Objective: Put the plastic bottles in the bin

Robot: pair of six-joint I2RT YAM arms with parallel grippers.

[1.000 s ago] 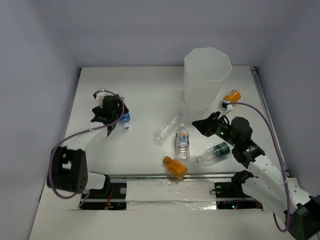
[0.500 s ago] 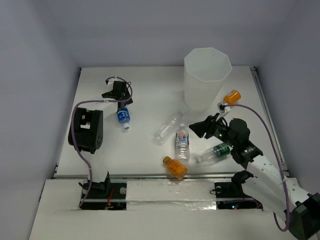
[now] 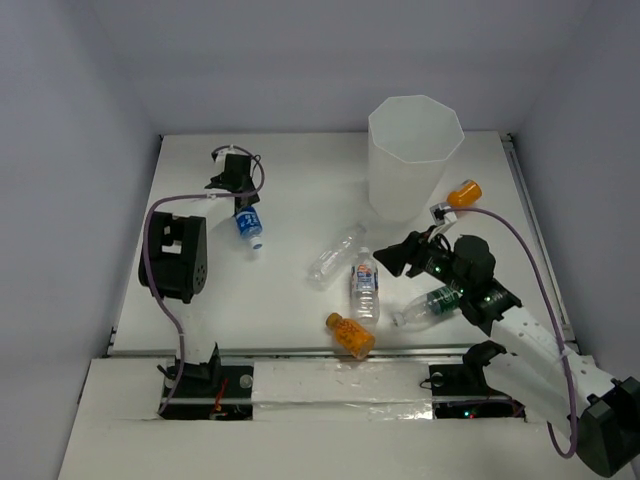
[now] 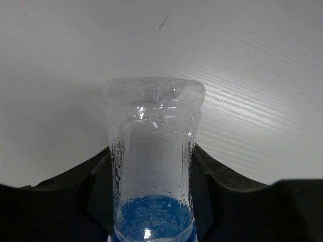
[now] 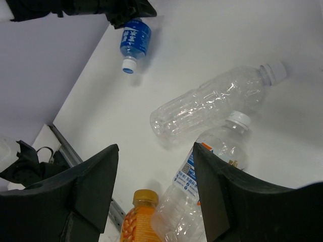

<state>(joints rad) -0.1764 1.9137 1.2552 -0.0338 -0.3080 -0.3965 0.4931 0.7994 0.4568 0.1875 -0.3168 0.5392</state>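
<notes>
My left gripper (image 3: 238,185) (image 4: 151,166) is shut on the base end of a clear blue-labelled bottle (image 3: 249,226) (image 4: 151,121), whose cap points toward the near edge. My right gripper (image 3: 399,256) (image 5: 155,151) hangs open and holds nothing. Below it lie a plain clear bottle (image 3: 335,253) (image 5: 212,101), a second blue-labelled bottle (image 3: 365,285) (image 5: 202,186) and an orange bottle (image 3: 349,335) (image 5: 139,217). A green-labelled bottle (image 3: 430,305) lies beneath the right wrist. Another orange bottle (image 3: 464,193) lies beside the tall white bin (image 3: 415,150) at the back right.
Grey walls close in the white table (image 3: 300,190) on the left, back and right. A metal rail (image 3: 330,352) runs along the near edge in front of the arm bases. A purple cable (image 3: 520,240) loops off the right arm.
The left arm swung toward the back and its jaws closed on the blue-labelled bottle. The right jaws opened and drifted slightly left.
</notes>
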